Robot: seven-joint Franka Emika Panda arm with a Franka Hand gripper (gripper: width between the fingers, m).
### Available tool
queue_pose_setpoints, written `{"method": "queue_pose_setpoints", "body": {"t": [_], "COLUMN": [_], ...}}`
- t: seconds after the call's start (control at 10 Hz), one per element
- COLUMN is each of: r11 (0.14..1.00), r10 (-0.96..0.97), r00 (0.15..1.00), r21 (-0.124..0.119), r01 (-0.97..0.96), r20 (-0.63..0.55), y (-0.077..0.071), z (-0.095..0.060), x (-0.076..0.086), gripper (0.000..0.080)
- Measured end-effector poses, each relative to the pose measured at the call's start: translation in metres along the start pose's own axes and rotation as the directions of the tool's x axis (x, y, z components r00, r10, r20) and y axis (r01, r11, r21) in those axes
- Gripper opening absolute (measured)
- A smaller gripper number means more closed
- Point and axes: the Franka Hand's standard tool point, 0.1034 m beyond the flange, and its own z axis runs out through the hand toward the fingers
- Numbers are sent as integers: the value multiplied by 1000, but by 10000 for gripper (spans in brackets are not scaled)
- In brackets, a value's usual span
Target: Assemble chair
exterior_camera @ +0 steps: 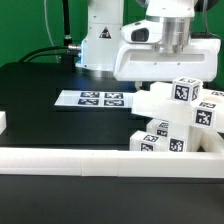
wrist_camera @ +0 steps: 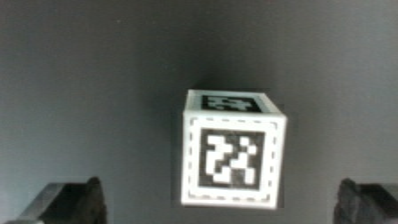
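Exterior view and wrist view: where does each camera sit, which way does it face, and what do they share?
Exterior view: off the arm, low at the table's edge, looking across the border rail at the marker board and stacked chair parts; arm and wrist housing show, the claw itself is hidden.
Wrist view: on the wrist, looking down between the open claw fingers at one tagged white block on the dark table.
Shared: probably that block, though which part of the pile it is I cannot tell.

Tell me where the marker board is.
In the exterior view the marker board lies flat on the black table, mid-frame, left of the chair parts.
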Motion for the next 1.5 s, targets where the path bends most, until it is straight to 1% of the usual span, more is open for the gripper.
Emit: {"method": "queue_pose_setpoints", "body": {"t": [0.2, 0.4, 0.7, 0.9, 1.0, 1.1, 1.5], "r11": [1000, 1000, 1000, 1000, 1000, 1000, 1000], "r10": [-5, -7, -7, -7, -7, -7, -14], "r00": [1000, 1000, 999, 999, 999, 999, 999], "r21": [-4, -9, -14, -14, -14, -14, -14], "r01": [6, 7, 8, 8, 8, 8, 14], "r20": [18, 24, 34, 35, 36, 35, 37], "y": [-4, -5, -4, -4, -4, -4, -2], "z": [10, 18, 24, 25, 25, 25, 23], "x": [-6, -8, -12, -12, -12, -12, -12], "gripper": [649, 649, 649, 385, 385, 282, 282]}}
